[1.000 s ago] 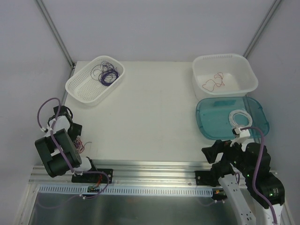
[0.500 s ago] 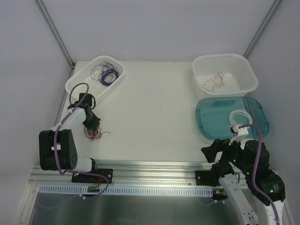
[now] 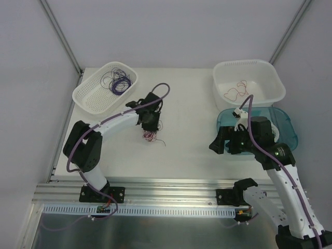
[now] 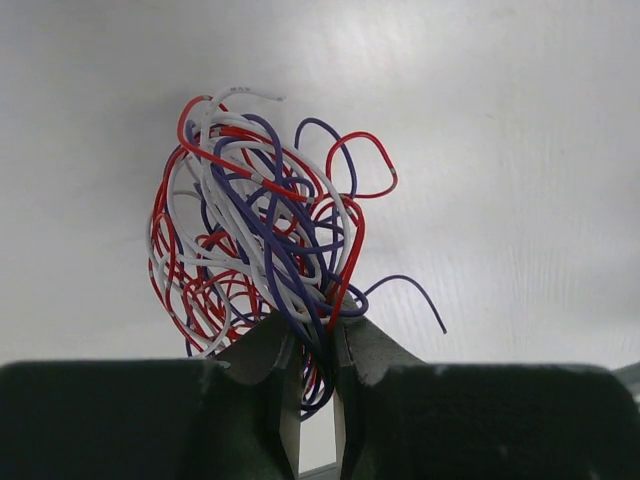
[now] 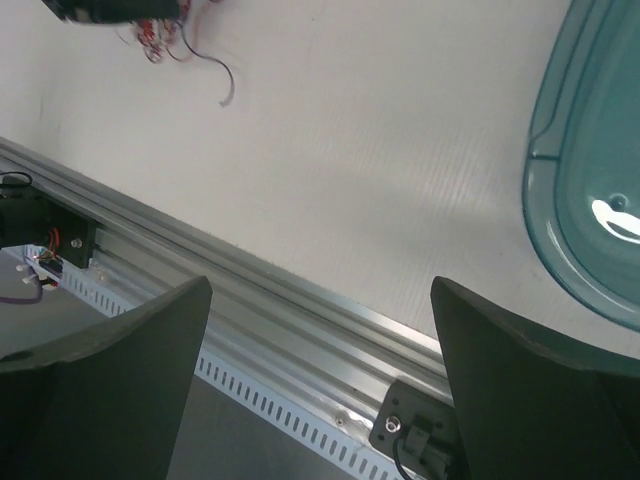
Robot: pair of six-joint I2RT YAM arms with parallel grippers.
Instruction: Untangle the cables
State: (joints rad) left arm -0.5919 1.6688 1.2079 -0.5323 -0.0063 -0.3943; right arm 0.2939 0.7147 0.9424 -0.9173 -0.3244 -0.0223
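A tangle of thin red, white and dark purple cables (image 4: pixel 260 240) hangs in front of my left gripper (image 4: pixel 315 345), which is shut on a few of its strands. From above, the bundle (image 3: pixel 151 136) hangs over the white table near its middle, just under the left gripper (image 3: pixel 149 124). A loose purple end (image 4: pixel 420 295) sticks out to the right. My right gripper (image 3: pixel 220 142) hovers open over the table to the right, beside the teal lid. Its wrist view shows wide-apart fingers (image 5: pixel 120 370) with nothing between them, and the tangle (image 5: pixel 160 35) far off at the top left.
A white basket (image 3: pixel 85 101) at the back left holds purple cables (image 3: pixel 118 82). A white tub (image 3: pixel 275 78) at the back right holds a red cable (image 3: pixel 236 91). A teal lid (image 3: pixel 231 129) lies in front of it. An aluminium rail (image 3: pixel 166 184) runs along the near edge.
My left gripper shut on the tangle at the near left and carried it out to the table's middle. The right arm reached forward and to the left, jaws still open.
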